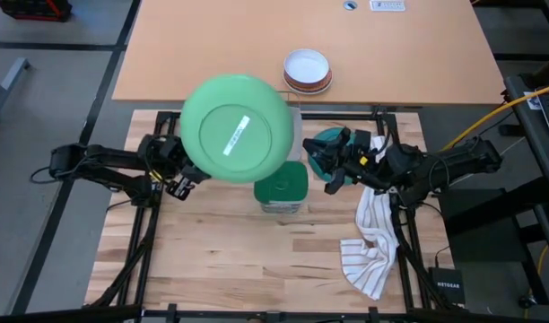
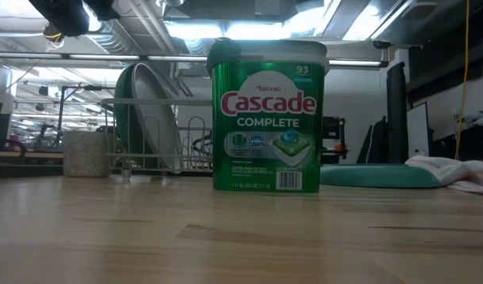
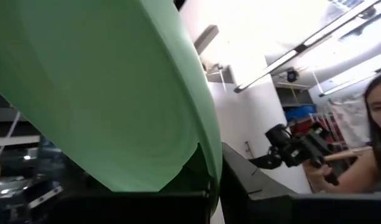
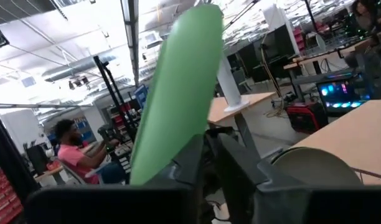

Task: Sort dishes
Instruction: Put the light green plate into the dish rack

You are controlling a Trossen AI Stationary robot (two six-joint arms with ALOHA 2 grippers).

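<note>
My left gripper [image 1: 183, 178] is shut on a large light green plate [image 1: 236, 130], held high above the table with its labelled underside up. Below it stands a wire dish rack [image 2: 166, 134], with a dark green plate [image 2: 129, 118] and a grey plate [image 2: 159, 118] standing on edge in it. A small grey mug [image 2: 85, 154] sits on the table beside the rack. A teal plate [image 2: 368, 175] lies flat on the table, and my right gripper [image 1: 332, 179] hovers over it, shut and empty, fingertips together in its wrist view [image 4: 209, 138]. My left gripper pinches the light green plate's rim [image 3: 203, 165] between its two fingers, at the edge toward the table's left and near side [image 1: 190, 169]. The fingers come from the table's left. The plate is lifted clear and about level, with its bottom up.
A green Cascade tub [image 1: 282, 190] stands mid-table, in front of the rack. A white striped towel [image 1: 371, 242] lies at the right. A white bowl on brown-rimmed ones [image 1: 308, 70] sits on the far table. People show in the room behind.
</note>
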